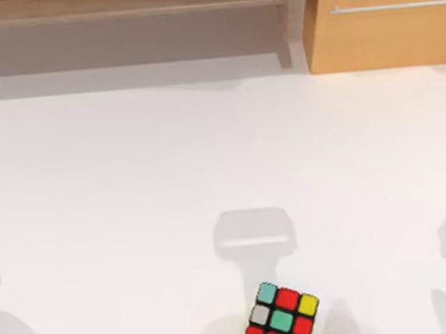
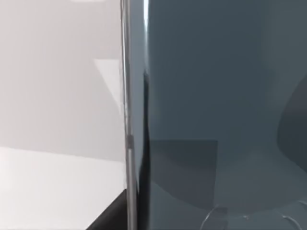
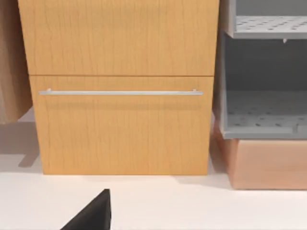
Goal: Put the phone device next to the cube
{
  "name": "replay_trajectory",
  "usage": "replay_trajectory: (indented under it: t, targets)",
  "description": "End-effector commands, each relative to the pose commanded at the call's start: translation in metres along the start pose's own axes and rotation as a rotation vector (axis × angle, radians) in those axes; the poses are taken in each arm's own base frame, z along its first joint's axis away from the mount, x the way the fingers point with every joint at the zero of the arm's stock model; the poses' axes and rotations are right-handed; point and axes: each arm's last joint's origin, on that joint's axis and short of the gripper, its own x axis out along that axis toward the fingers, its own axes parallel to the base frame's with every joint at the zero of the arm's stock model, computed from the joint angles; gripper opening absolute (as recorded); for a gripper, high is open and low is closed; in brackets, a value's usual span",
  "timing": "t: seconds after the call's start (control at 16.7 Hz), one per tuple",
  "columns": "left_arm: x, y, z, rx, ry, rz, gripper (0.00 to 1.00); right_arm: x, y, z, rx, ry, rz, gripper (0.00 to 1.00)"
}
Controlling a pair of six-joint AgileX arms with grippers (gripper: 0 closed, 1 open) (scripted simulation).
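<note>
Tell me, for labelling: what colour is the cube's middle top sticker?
Teal, on the cube, best in the top view.

A matte black, wedge-shaped piece of the right arm's gripper (image 3: pixel 91 215) is showing. Another plain black corner (image 2: pixel 108 218) is appearing in the left wrist view.

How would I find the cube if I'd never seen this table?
Start at the white table and follow its near edge, a bit right of the middle. The cube sits there, partly cut off by the picture's edge. Its black frame holds red, teal, yellow and white squares.
</note>
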Motion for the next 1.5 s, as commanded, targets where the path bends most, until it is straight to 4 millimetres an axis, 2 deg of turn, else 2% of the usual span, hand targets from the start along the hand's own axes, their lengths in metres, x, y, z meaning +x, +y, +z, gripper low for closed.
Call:
replay_trajectory:
  t: [0.12, 0.3, 0.48, 0.6, 0.84, 1.08, 1.26, 1.5]
  targets:
    - [0.002, 0.000, 0.000, 0.001, 0.003, -0.003, 0.00, 0.000, 0.000, 0.000, 0.000, 0.000, 0.000, 1.00]
    - [-0.016, -0.002, 0.009, -0.008, -0.035, 0.042, 0.00, 0.000, 0.000, 0.000, 0.000, 0.000, 0.000, 1.00]
    - [-0.031, -0.017, 0.026, -0.029, -0.069, 0.069, 0.00, 0.000, 0.000, 0.000, 0.000, 0.000, 0.000, 1.00]
    - [-0.039, -0.034, 0.040, -0.046, -0.085, 0.072, 0.00, 0.000, 0.000, 0.000, 0.000, 0.000, 0.000, 1.00]
    - [-0.048, -0.084, 0.067, -0.082, -0.101, 0.054, 0.00, 0.000, 0.000, 0.000, 0.000, 0.000, 0.000, 1.00]
    - [-0.051, -0.148, 0.085, -0.121, -0.092, 0.021, 0.00, 0.000, 0.000, 0.000, 0.000, 0.000, 0.000, 1.00]
    - [-0.051, -0.199, 0.088, -0.150, -0.072, -0.001, 0.00, 0.000, 0.000, 0.000, 0.000, 0.000, 0.000, 1.00]
    - [-0.049, -0.264, 0.079, -0.188, -0.037, -0.016, 0.00, 0.000, 0.000, 0.000, 0.000, 0.000, 0.000, 1.00]
